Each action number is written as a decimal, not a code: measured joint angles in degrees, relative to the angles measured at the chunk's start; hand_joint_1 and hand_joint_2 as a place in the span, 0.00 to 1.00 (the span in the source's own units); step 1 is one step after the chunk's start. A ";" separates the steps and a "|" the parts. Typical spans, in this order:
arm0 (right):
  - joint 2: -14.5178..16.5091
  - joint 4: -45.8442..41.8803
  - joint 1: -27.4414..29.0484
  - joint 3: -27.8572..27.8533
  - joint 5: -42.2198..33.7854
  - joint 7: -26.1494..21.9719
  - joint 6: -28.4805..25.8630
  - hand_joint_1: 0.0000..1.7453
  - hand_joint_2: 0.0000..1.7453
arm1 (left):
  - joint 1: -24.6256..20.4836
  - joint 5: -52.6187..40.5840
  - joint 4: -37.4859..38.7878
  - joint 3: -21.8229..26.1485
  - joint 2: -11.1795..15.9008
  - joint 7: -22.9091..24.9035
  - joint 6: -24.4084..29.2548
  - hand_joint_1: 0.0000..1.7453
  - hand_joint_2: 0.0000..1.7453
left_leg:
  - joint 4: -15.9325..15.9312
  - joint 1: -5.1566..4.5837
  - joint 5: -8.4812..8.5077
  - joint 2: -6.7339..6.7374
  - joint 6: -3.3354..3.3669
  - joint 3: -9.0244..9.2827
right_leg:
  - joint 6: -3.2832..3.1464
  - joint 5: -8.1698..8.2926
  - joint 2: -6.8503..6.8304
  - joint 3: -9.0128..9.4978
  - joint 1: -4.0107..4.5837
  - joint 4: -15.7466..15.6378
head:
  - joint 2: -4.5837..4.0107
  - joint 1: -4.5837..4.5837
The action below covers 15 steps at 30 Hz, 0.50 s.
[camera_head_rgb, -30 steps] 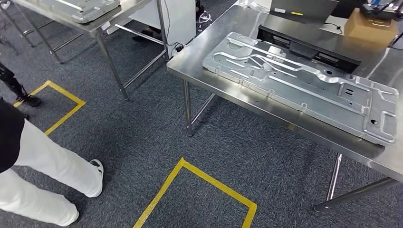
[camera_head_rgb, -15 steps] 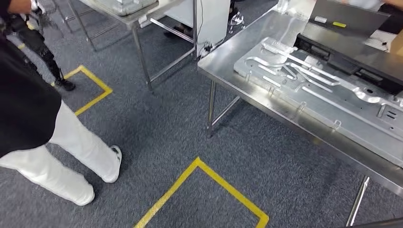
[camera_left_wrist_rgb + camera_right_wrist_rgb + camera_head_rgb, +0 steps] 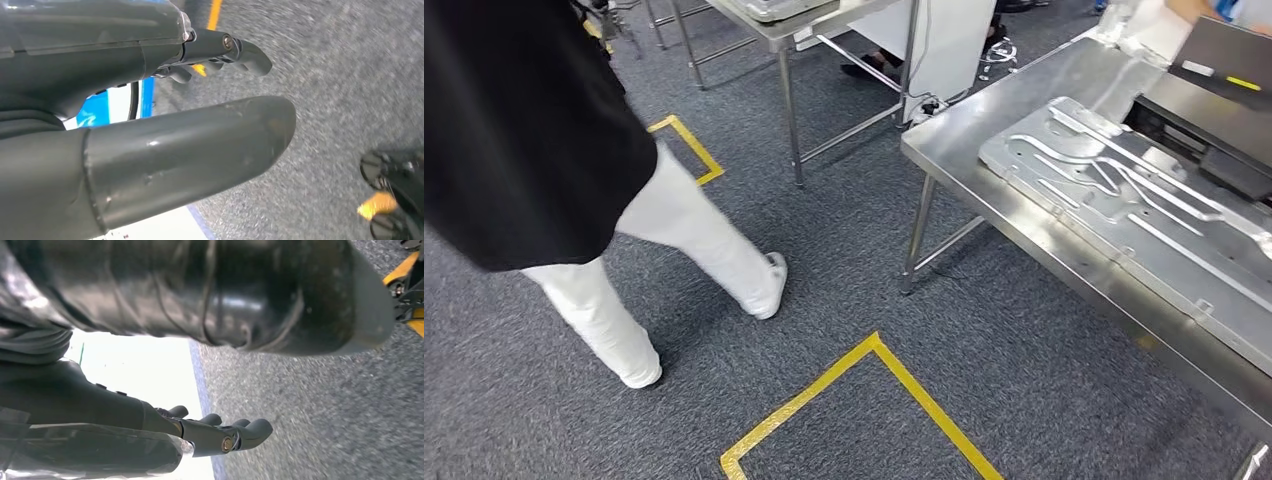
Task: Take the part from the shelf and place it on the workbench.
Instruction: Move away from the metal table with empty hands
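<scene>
Since the earlier frames the whole head view has swung, so the camera has turned: the worktop now sits further to the right of the picture and the person fills more of the left. Both hands hang low over the grey carpet. Left hand [image 3: 220, 85] holds nothing, its thick grey thumb stretched out apart from the darker fingers [image 3: 245, 52], which bend slightly at their tips. Right hand [image 3: 235, 385] likewise holds nothing, thumb wide of the fingers [image 3: 240, 432], with carpet showing in the gap between them. In the head view a stamped metal panel [image 3: 1124, 215], the part, lies flat on the steel worktop [image 3: 984, 120] at right, near its front edge, with a black tray-like piece [image 3: 1214, 150] just behind it. A person [image 3: 534, 120] in a dark top and white trousers stands on the carpet at left, well apart from the worktop. Yellow floor tape [image 3: 864, 400] marks a corner on the carpet between them. Another steel table [image 3: 789, 30] stands further back.
</scene>
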 joint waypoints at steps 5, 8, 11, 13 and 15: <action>-0.19 0.00 -0.41 0.01 0.10 -1.18 -0.43 0.00 0.00 | 2.12 -0.24 -0.02 -1.84 0.79 -2.03 -1.48 0.00 0.00 | -0.91 0.30 0.61 -2.20 1.76 0.28 | 1.44 -2.65 2.17 -0.63 -0.19 2.85 | 0.00 0.02; -0.34 0.01 -0.14 0.01 0.10 -2.18 -1.04 0.00 0.00 | 2.52 0.22 -0.02 -2.00 0.89 -2.26 -1.44 0.00 0.00 | -0.93 0.25 0.87 -3.83 2.24 -0.07 | 1.56 -7.99 4.87 -5.76 -0.39 13.48 | 0.00 0.02; -0.42 0.02 -0.04 0.01 0.06 -2.91 -1.19 0.00 0.00 | 3.09 0.56 -0.02 -1.99 0.91 -2.36 -1.39 0.00 0.00 | -0.69 0.20 0.84 -5.97 2.20 -0.08 | 1.49 -5.54 5.22 -6.33 -0.53 13.71 | 0.00 0.02; -0.49 0.03 0.02 0.00 -0.02 -3.18 -1.19 0.00 0.00 | 3.34 0.67 -0.01 -1.99 0.90 -2.41 -1.39 0.00 0.00 | -0.32 0.13 0.70 -7.44 1.93 -0.12 | 1.24 -1.39 7.10 -3.06 -0.69 6.13 | 0.00 0.02; -0.57 0.04 0.02 0.01 -0.10 -3.37 -1.16 0.00 0.00 | 3.49 0.80 -0.01 -1.99 0.87 -2.48 -1.39 0.00 0.00 | 0.06 0.07 0.65 -8.77 1.34 -0.51 | 1.02 0.13 8.87 -1.16 -0.72 1.54 | 0.00 0.02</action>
